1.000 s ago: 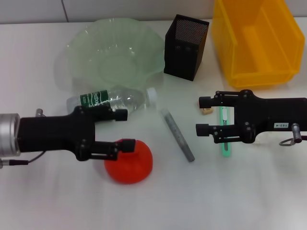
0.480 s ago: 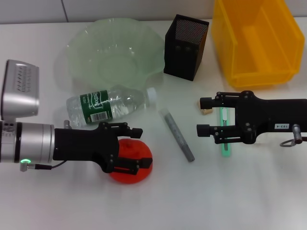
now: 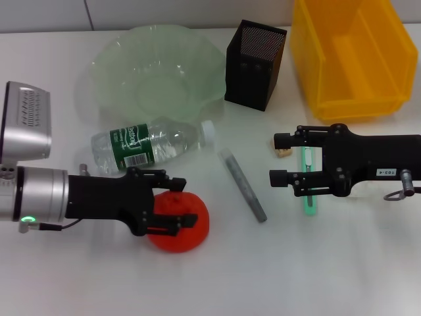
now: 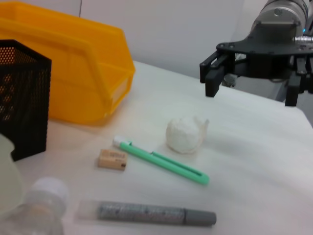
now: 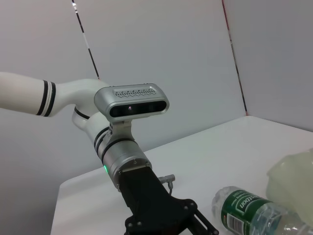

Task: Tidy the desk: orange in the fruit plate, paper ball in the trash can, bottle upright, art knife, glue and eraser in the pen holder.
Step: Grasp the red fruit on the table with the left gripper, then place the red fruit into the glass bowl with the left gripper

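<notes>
The left tool (image 3: 176, 205) is open around the orange (image 3: 181, 224), near left on the desk (image 3: 316, 270). It looks round, firm, probably rolling; grip across the middle. The right tool (image 3: 281, 159) is open, idle.

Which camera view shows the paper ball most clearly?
The left wrist view shows it best: the paper ball sits whole and unobstructed on the desk, beside the green art knife. In the head view the right gripper and its arm cover that spot, so the ball is hidden. The right wrist view does not show it.
</notes>
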Robot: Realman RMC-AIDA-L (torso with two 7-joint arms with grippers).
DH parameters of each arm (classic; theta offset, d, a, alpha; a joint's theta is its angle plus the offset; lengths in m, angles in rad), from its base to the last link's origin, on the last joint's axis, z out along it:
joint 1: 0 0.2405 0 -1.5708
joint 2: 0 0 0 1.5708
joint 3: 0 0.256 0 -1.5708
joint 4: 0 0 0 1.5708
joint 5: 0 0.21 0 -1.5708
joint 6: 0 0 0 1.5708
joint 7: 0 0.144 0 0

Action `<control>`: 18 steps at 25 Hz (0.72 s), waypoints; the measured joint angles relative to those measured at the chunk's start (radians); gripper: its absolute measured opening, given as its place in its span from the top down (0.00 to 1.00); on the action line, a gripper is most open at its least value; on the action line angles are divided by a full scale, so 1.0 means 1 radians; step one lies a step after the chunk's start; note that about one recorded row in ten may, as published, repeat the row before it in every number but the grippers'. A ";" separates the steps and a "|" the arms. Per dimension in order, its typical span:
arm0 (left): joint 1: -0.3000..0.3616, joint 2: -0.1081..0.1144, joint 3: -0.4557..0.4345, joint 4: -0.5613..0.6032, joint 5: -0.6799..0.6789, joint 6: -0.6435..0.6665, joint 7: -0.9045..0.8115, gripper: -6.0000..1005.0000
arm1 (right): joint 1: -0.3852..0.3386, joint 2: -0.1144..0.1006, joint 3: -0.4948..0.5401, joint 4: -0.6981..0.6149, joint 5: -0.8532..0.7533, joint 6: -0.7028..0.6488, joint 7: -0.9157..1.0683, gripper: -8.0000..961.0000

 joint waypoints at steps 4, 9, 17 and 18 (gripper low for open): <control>-0.001 0.012 0.000 0.000 0.022 -0.008 0.002 0.27 | 0.000 0.000 0.000 0.004 0.000 -0.003 0.002 0.23; -0.016 0.003 0.001 0.023 0.087 -0.004 0.005 0.46 | -0.001 -0.001 0.000 0.007 0.000 -0.005 0.004 0.23; -0.027 -0.005 -0.049 0.050 0.096 0.035 -0.006 0.66 | -0.006 -0.001 0.000 0.011 0.001 -0.007 0.006 0.23; -0.027 -0.004 -0.060 0.051 0.096 0.044 -0.008 0.68 | -0.006 -0.001 0.000 0.011 0.001 -0.007 0.006 0.23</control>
